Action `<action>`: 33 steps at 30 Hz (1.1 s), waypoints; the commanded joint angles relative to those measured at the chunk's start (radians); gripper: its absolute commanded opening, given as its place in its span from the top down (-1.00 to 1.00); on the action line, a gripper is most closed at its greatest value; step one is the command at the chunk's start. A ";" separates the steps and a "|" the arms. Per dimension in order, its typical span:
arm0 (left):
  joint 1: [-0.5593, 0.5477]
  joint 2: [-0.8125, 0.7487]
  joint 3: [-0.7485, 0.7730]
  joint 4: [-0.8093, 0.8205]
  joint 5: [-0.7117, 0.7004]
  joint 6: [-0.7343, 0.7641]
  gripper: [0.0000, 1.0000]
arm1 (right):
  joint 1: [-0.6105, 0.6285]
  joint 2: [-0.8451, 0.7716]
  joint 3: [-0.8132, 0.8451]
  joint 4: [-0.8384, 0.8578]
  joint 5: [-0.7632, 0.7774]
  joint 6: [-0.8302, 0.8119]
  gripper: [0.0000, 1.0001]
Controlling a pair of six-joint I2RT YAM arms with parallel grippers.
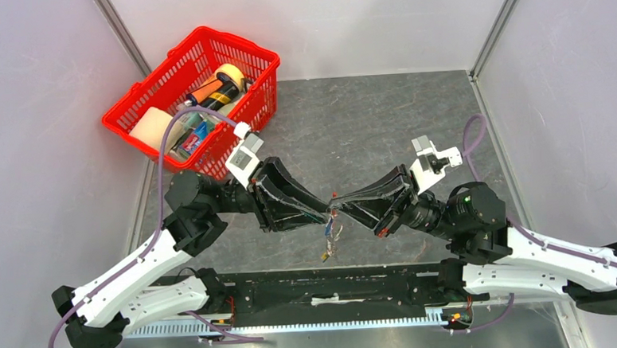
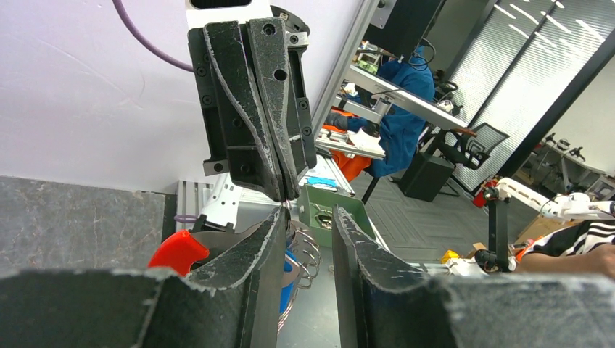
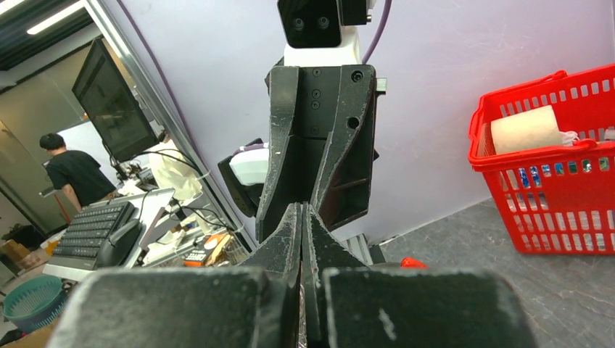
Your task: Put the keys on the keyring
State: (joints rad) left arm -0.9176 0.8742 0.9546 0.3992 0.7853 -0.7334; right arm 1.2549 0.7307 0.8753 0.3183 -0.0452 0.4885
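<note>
Both grippers meet tip to tip above the middle of the table. My right gripper [image 1: 339,205] is shut, with a silvery piece of the keyring pinched between its pads [image 3: 302,326]. The keyring [image 1: 332,235] hangs below the tips. In the left wrist view its red clip [image 2: 178,250] and wire rings [image 2: 310,250] show just past my left gripper [image 2: 308,217], which is open with a clear gap. The blue-headed key [image 2: 289,283] sits against the inner side of its left finger. My left gripper [image 1: 325,210] faces the right one. A red bit of the clip [image 3: 412,262] shows in the right wrist view.
A red basket [image 1: 139,111] with several items stands at the back left, also in the right wrist view [image 3: 551,167]. The grey table [image 1: 382,122] is walled at left, right and back. A black rail [image 1: 327,289] runs along the near edge.
</note>
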 commanded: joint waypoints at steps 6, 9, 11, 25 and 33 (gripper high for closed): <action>0.003 -0.004 0.027 0.055 -0.012 0.025 0.49 | 0.006 0.002 -0.006 0.117 0.039 0.033 1.00; 0.003 -0.003 0.027 0.054 -0.011 0.025 0.64 | 0.006 0.004 -0.006 0.120 0.039 0.035 1.00; 0.004 0.000 0.027 0.055 -0.013 0.023 0.71 | 0.006 0.009 -0.006 0.123 0.039 0.036 1.00; 0.003 -0.003 0.053 -0.066 -0.022 0.075 0.96 | 0.006 -0.033 0.042 -0.042 0.020 -0.013 0.87; 0.003 0.013 0.073 -0.168 0.041 0.087 0.96 | 0.007 -0.106 0.161 -0.411 -0.024 -0.096 0.06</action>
State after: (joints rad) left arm -0.9157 0.8856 0.9741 0.2684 0.7738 -0.6872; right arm 1.2591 0.6685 0.9321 0.1272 -0.0410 0.4572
